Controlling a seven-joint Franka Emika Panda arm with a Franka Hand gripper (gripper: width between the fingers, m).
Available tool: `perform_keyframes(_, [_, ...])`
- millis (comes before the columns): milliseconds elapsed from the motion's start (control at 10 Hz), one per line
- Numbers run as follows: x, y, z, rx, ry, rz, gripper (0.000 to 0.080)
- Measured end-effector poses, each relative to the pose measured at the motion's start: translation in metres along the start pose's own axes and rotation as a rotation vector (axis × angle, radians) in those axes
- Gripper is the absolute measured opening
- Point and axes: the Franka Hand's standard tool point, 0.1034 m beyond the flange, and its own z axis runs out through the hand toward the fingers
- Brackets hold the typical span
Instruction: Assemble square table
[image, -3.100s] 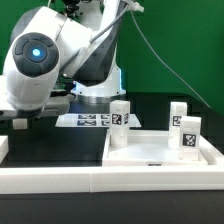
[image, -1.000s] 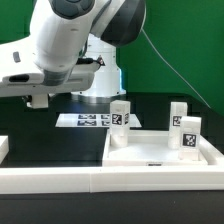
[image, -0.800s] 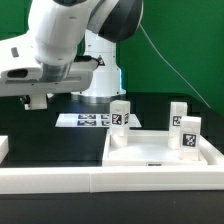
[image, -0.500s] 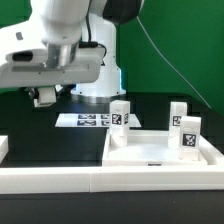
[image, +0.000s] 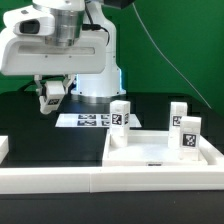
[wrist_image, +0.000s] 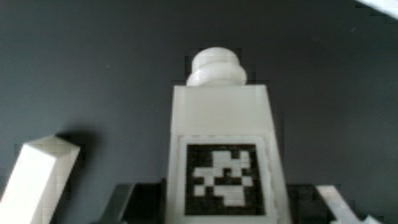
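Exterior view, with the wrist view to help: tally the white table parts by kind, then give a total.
Legs: 4 (3 standing, 1 in the end effector)
Tabletop: 1
Total: 5

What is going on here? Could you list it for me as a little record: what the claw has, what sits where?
Claw: closed on a white tagged leg post with a rounded tip, lifted above the table
Square white plastic tray-like tabletop with raised rim: lying on the black table
Other white tagged leg posts: three standing at the tray
Flat strip of printed tags: lying behind the tray
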Motion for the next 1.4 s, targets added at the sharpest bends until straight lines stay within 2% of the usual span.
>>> perform_keyframes(100, [0.001, 0.001, -0.001, -0.003, 0.034, 0.006, 0.029])
perform_keyframes(300, [0.018, 0.0, -0.013, 0.01, 0.116, 0.042, 0.029])
perform_keyframes(400, [0.03, -0.001, -0.025, 0.011, 0.174, 0.057, 0.029])
perform_keyframes(500, [0.038, 0.001, -0.036, -0.004, 0.228, 0.055, 0.029])
perform_keyframes(600, [0.039, 0.008, -0.038, -0.046, 0.278, 0.03, 0.029])
perform_keyframes(700, [0.031, 0.015, -0.036, -0.075, 0.322, 0.036, 0.029])
perform_keyframes(800, [0.025, 0.018, -0.034, -0.084, 0.333, 0.043, 0.029])
perform_keyframes(900, [0.018, 0.03, -0.036, -0.14, 0.375, 0.019, 0.029])
perform_keyframes(1000, [0.017, 0.027, -0.033, -0.123, 0.37, 0.048, 0.029])
perform_keyframes(1200, [0.032, 0.01, -0.034, -0.066, 0.364, 0.107, 0.029])
perform_keyframes(1300, [0.046, -0.001, -0.036, -0.058, 0.372, 0.124, 0.029])
perform_keyframes(1400, [0.06, -0.003, -0.037, -0.061, 0.375, 0.116, 0.029])
